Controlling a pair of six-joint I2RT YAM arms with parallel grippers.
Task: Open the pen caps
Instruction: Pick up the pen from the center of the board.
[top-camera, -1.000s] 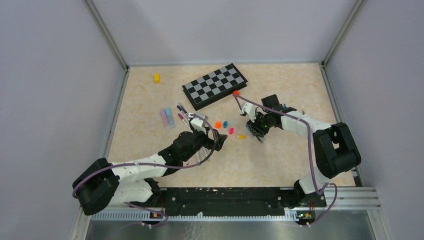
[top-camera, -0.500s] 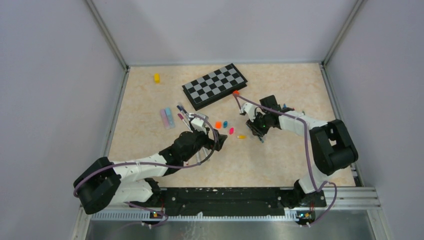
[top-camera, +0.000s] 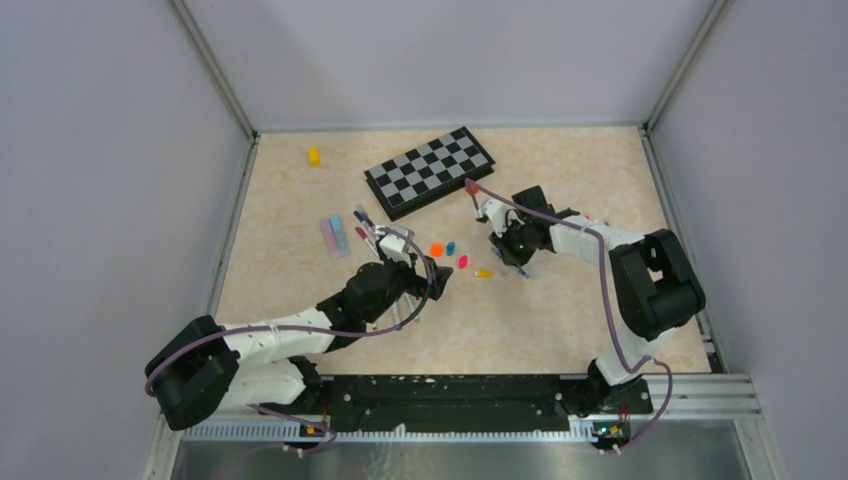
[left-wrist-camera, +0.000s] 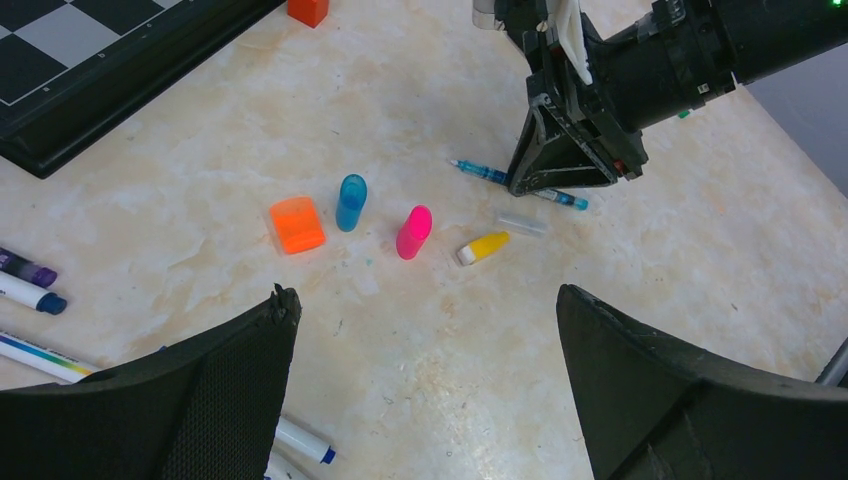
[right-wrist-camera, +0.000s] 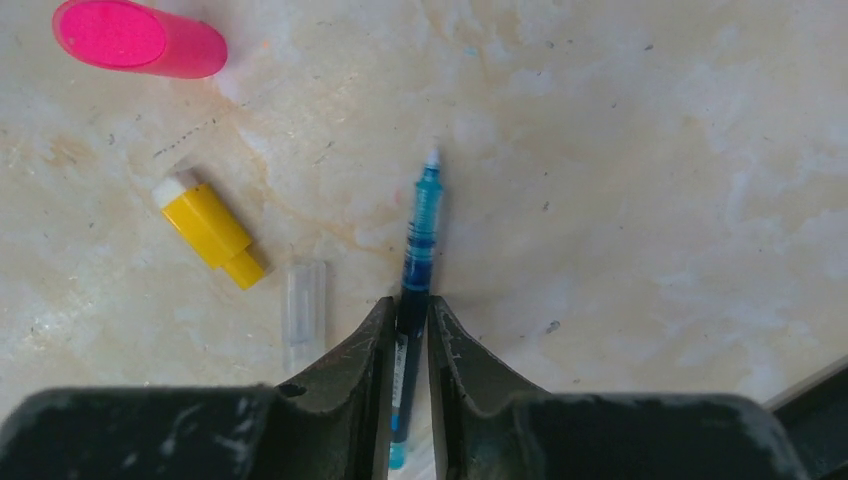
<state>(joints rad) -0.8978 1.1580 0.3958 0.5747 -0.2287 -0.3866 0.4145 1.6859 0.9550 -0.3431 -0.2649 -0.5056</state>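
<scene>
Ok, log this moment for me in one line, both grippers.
right gripper: shut on blue pen, pen lying flat | left gripper: open, holding nothing | loose beside pen: yellow cap, clear cap

The chessboard (top-camera: 430, 171) is set at the far middle of the table (top-camera: 560, 320), a small block (top-camera: 471, 185) beside its near right edge, another block (top-camera: 313, 156) well to its left. Nearer, four pen caps (left-wrist-camera: 351, 200) are lined up between the left gripper (left-wrist-camera: 425, 295) and the right gripper (right-wrist-camera: 410, 305), whose fingers are closed about a thin pen (right-wrist-camera: 420, 250) just right of them
</scene>
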